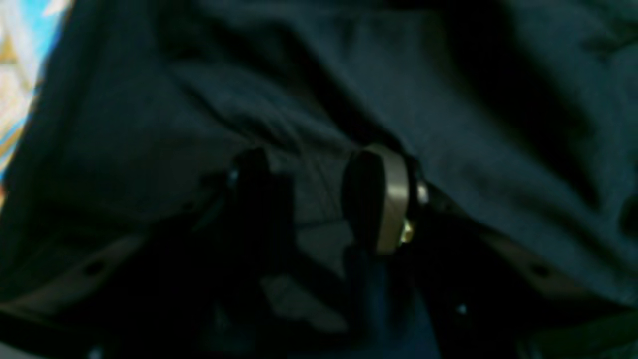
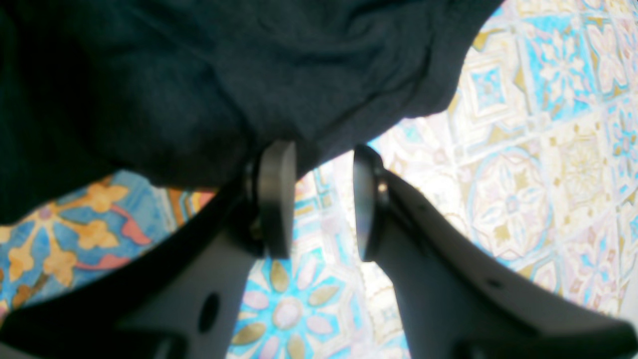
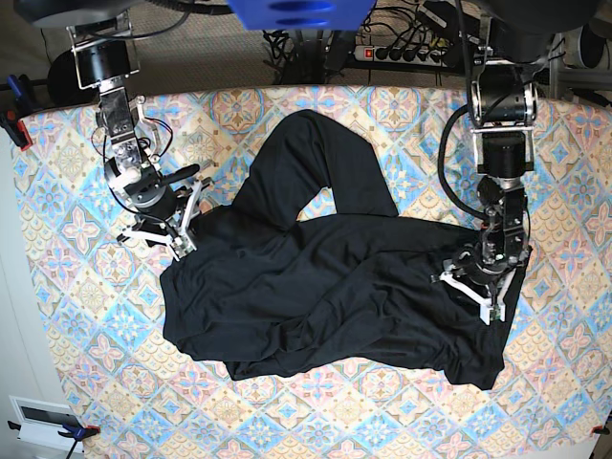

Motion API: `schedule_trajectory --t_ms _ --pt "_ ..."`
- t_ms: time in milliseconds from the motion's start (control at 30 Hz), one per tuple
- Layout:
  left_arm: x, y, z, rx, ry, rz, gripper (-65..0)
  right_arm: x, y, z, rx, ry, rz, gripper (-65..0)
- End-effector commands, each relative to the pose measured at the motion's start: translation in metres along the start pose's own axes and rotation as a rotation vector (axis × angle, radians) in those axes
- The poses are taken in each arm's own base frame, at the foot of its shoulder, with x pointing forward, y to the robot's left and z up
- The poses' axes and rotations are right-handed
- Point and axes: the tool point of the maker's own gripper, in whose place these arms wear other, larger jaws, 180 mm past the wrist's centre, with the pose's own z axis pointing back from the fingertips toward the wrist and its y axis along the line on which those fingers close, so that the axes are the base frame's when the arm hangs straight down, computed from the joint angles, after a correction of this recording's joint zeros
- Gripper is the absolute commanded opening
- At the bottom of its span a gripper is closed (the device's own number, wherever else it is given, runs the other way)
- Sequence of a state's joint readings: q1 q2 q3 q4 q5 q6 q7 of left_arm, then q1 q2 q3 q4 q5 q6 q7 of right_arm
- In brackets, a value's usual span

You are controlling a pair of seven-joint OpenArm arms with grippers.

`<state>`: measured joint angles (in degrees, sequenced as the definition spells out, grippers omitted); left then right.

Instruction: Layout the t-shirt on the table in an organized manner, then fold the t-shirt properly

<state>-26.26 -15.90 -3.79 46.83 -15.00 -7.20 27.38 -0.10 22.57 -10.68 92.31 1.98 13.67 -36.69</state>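
T-shirt (image 3: 335,296) lies crumpled on table (image 3: 86,316); left gripper (image 1: 304,199) over the fabric, jaws apart; right gripper (image 2: 319,199) at shirt edge, jaws apart, nothing between them.

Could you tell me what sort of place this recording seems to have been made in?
Probably a robotics lab or workshop: two robot arms work over a table in a patterned cloth, a black t-shirt spread on it, with a power strip and loose cables behind it.

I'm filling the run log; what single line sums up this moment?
t-shirt: crumpled, unfolded on table | left tool: open over shirt's edge | right tool: open at opposite edge | fold: not begun
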Motion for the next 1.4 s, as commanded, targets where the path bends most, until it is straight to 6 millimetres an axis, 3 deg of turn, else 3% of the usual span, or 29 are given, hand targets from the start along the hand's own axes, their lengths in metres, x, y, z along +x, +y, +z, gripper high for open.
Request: schedule_trajectory --t_ms 0,133,233,333,633,800,933,967,1033,1133,1267,1367 --pt "0.015 -0.009 -0.002 -0.023 -0.026 0.006 -35.1 0.016 -0.013 0.004 -0.029 -0.047 0.006 -46.2" --pt "0.018 -0.025 -0.012 -0.043 -0.042 0.042 -37.7 0.015 -0.014 0.004 -0.031 -0.047 0.004 -46.2" --pt "0.036 -0.031 -0.018 -0.048 -0.061 0.064 -50.3 0.015 -0.015 0.004 -0.034 -0.047 0.002 -46.2" --pt "0.076 -0.034 -0.014 -0.05 -0.167 0.076 -64.2 0.016 -0.015 0.004 -0.034 -0.048 0.003 -46.2" --pt "0.225 -0.055 0.024 -0.087 -0.428 0.062 -64.1 0.017 -0.017 0.004 -0.036 -0.052 0.0 -46.2" --pt "0.284 -0.055 0.051 -0.034 -0.581 -0.046 -63.9 0.017 -0.017 0.004 -0.036 -0.052 0.0 -46.2" --pt "0.305 -0.035 0.061 0.043 -0.672 -0.139 -63.8 0.016 -0.016 0.004 -0.034 -0.049 -0.001 -46.2" --pt "0.306 -0.032 0.059 0.051 -0.669 -0.14 -63.5 0.016 -0.016 0.004 -0.034 -0.049 -0.001 -46.2" --pt "0.305 -0.007 0.057 0.111 -0.654 -0.121 -60.0 0.015 -0.015 0.004 -0.033 -0.048 -0.001 -46.2" --pt "0.3 0.02 0.057 0.226 -0.641 -0.082 -49.4 0.015 -0.016 0.004 -0.034 -0.047 0.0 -46.2" --pt "0.252 0.045 0.04 0.277 -0.56 -0.104 -37.5 0.015 -0.014 0.004 -0.031 -0.048 0.001 -46.2" --pt "0.206 0.05 0.026 0.274 -0.467 -0.124 -36.1 0.015 -0.014 0.004 -0.031 -0.048 0.001 -46.2"
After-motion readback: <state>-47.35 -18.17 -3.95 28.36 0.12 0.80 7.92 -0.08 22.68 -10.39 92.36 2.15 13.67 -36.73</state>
